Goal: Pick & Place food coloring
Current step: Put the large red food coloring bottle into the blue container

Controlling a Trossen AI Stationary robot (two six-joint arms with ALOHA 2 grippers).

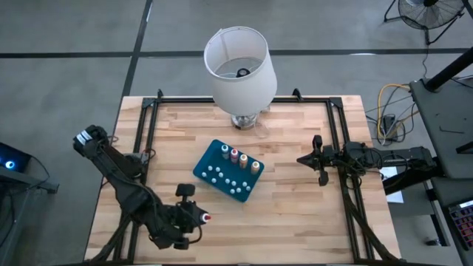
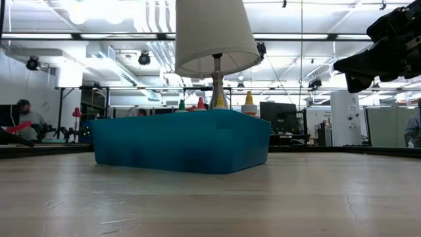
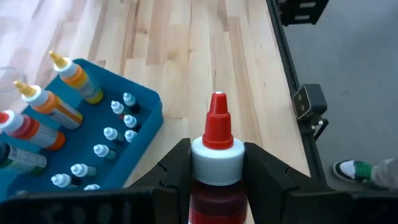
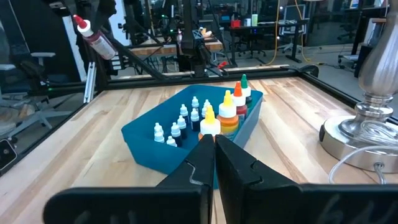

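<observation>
While the blue tray holds four upright bottles plus small white-capped vials, left gripper clamps a red-tipped bottle; right gripper closed, empty.

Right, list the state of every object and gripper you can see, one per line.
left gripper: shut on the red bottle, held near the table's front-left edge.
right gripper: shut, empty, waiting at the table's right side.
blue tray: on the table, four large bottles upright inside with small ones.
lamp: upright behind the tray.
</observation>
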